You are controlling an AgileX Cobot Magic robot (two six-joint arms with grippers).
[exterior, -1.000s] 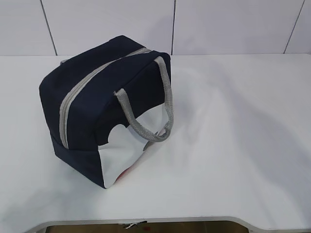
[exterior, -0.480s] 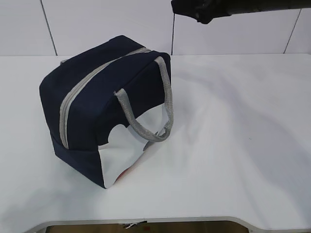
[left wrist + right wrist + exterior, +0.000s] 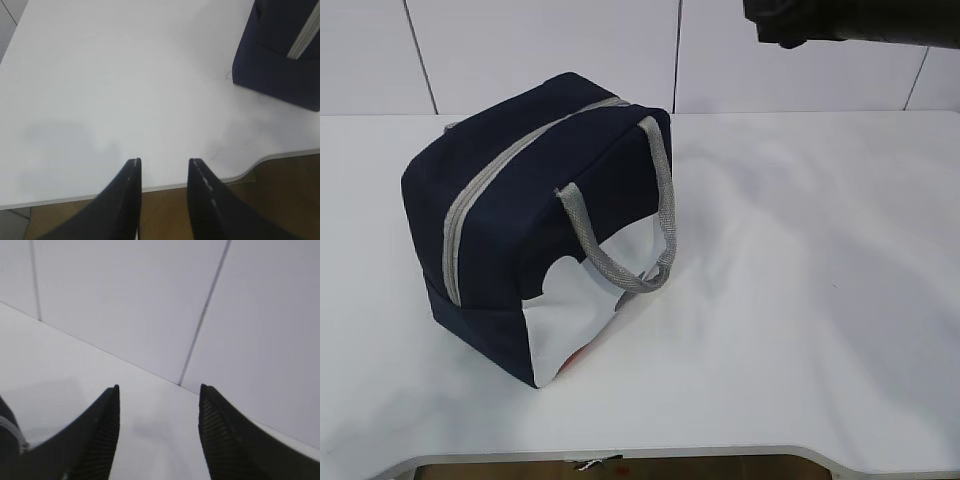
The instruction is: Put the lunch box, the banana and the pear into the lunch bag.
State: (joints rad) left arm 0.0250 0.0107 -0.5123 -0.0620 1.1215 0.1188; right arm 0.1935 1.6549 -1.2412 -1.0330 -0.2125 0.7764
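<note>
Bag contents (image 3: 535, 235) (zipped shut) unseen

Bag (image 3: 510, 200) sits left of centre on the white table (image 3: 800, 300), zipper (image 3: 485, 185) shut along the top, corner toward camera. Grey handle (image 3: 630, 230) droops over the white side panel (image 3: 575, 320). Dark arm (image 3: 850, 20) pokes in at top right, well above the table, gripper not visible.

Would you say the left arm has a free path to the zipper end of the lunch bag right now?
Probably yes. The left gripper is open and empty over bare table, and nothing lies between it and the lunch bag, whose zipper faces that side.
</note>
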